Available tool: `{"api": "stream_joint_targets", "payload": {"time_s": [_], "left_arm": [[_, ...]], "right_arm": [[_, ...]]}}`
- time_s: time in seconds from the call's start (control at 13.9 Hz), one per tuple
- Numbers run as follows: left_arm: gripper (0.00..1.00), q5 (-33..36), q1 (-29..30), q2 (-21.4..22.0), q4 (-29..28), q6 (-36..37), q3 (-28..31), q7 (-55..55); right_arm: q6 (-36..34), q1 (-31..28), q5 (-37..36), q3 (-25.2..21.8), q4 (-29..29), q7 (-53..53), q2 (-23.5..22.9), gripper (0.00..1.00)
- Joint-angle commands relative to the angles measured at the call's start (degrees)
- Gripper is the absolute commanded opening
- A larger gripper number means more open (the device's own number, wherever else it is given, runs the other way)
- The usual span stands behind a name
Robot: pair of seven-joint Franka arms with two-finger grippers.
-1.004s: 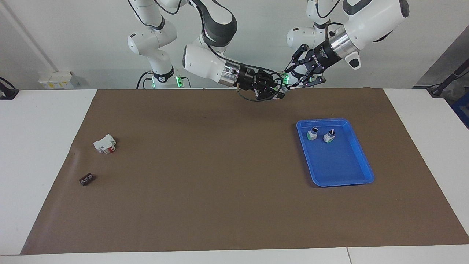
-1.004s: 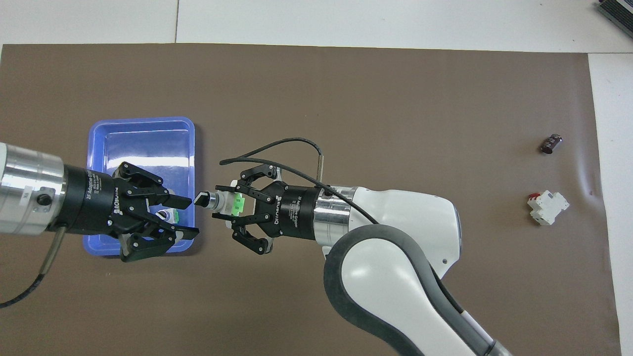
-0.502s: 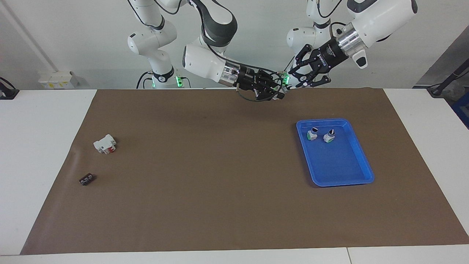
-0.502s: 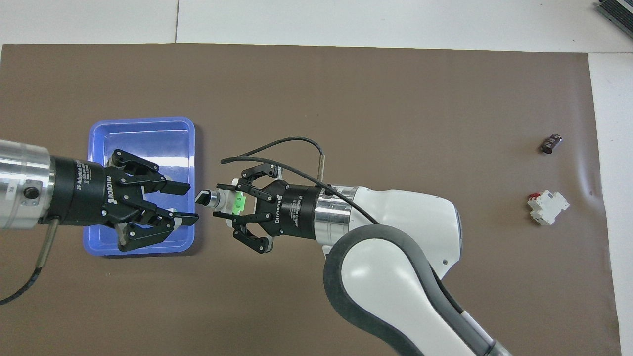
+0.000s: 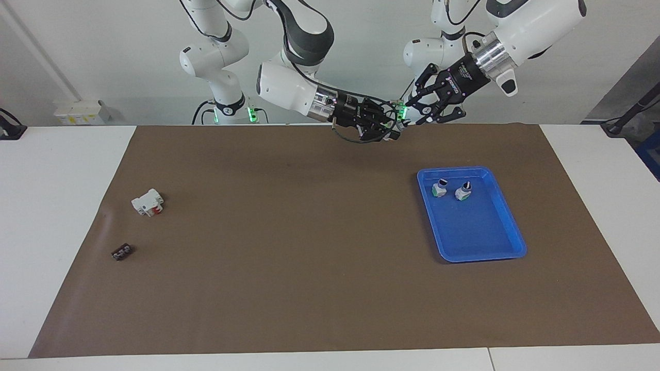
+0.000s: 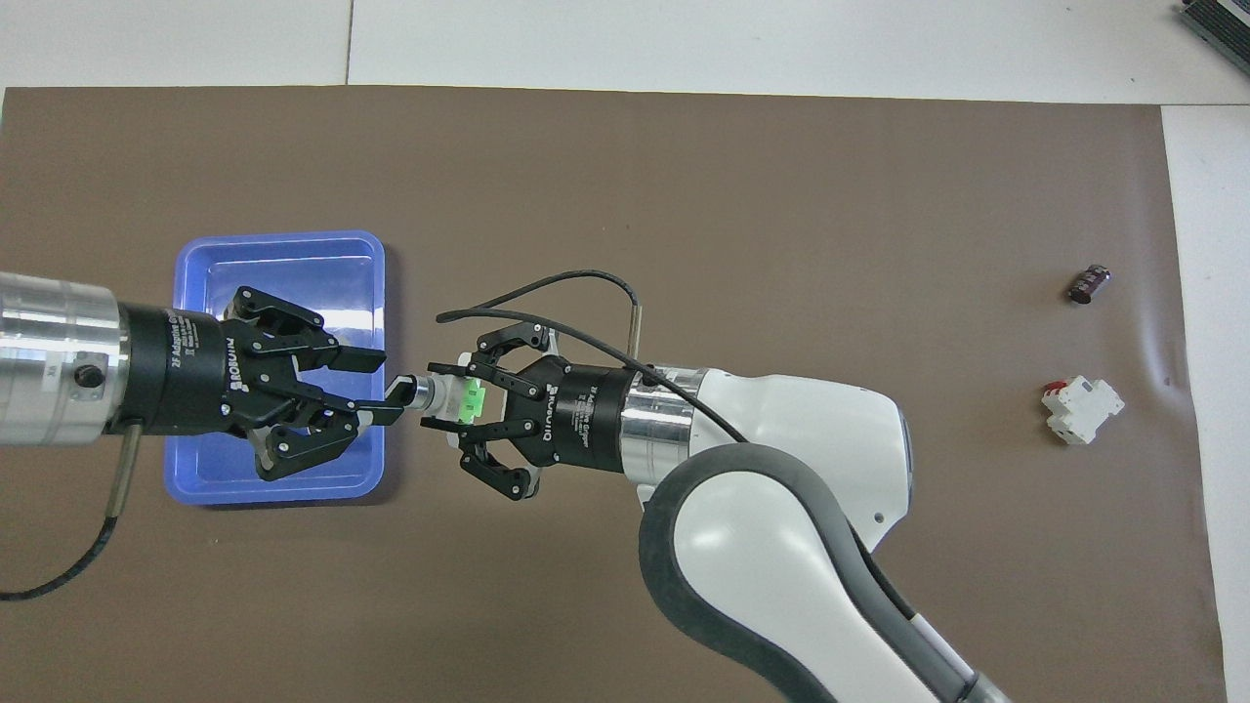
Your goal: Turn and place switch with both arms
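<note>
Blue plastic, the shallow tray (image 5: 508,238) lies on the brown mat (image 5: 289,268) toward the left arm's end of the table, and it holds two small switches (image 5: 439,188) standing side by side at its end nearer the robots, black knobs up; the rest of its floor is bare. A third switch (image 6: 444,398), the one being worked, is up in the air over the mat just beside the tray, its white-and-green body clamped in the right gripper (image 6: 467,402) with the silver collar and black knob pointing at the left gripper (image 6: 376,388). Compared with half a second ago, the left gripper has moved in toward the knob, and its fingers (image 6: 354,359), still somewhat apart, now reach the knob's tip; whether they actually touch it cannot be told. The right gripper has kept its place. That makes three switches in all, one tray, one white block with red parts (image 5: 147,202) and one small dark piece (image 5: 121,252), both lying toward the right arm's end of the mat.
</note>
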State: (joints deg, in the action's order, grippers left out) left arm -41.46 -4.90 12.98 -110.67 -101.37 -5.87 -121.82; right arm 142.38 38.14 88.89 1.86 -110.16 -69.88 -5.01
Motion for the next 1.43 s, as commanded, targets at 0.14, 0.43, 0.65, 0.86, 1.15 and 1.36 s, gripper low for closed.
{"api": "stream_joint_targets", "payload": {"time_s": [0.14,0.43,0.65,0.86,1.15,1.36], "left_arm": [[0.19,-1.34,-0.46,2.84,-3.50,-1.82,-0.10,0.97],[0.01,-2.13,-0.46,2.75,-3.15,-1.82,-0.10,1.06],[0.00,-2.13,-0.55,2.75,-3.23,-1.82,-0.10,2.02],[0.00,-2.22,-0.55,2.75,-3.23,-1.64,-0.10,4.13],[0.00,-2.83,-0.55,2.75,-3.23,-2.17,-0.98,4.14],[0.00,-2.92,-0.55,2.75,-3.41,-3.40,-1.86,4.05]], "right_arm": [[1.32,0.35,1.20,0.16,0.30,0.97,0.00,0.00],[1.32,0.27,1.20,0.16,0.30,0.97,0.00,0.00],[1.32,0.27,1.20,0.16,0.30,0.97,0.00,0.00],[1.32,0.27,1.20,0.16,0.30,0.97,0.00,0.00],[1.41,0.27,1.20,0.16,0.30,0.97,0.00,0.00],[1.32,0.27,1.20,0.16,0.30,0.97,0.00,0.00]]}}
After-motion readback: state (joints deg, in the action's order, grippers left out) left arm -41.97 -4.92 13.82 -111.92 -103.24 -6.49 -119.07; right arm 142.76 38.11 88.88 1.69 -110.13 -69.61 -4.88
